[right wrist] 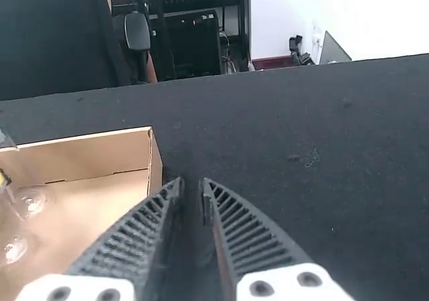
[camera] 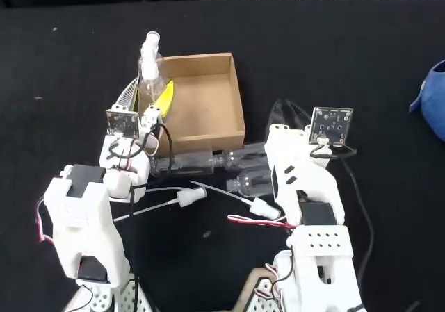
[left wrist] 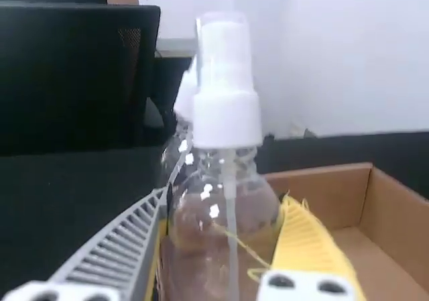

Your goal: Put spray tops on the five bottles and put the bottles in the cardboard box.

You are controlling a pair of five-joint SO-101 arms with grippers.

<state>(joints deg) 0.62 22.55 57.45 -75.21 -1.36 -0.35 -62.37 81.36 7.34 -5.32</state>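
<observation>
While the brown cardboard box sits open-topped on the black counter, the left end effector clamps an upright clear plastic bottle, capped with a white spray top, at the box's left wall. The right end effector, black and ribbed, hovers by the box's right wall, its jaws a narrow slit apart with nothing between them. More clear bottles lie on their sides before the box, with two loose spray tops nearby.

capped bottles: two, upright
uncapped bottles: three as far as I can tell, lying clear and overlapping
loose spray tops: two, each with tube
cardboard box: one
arms: two
</observation>
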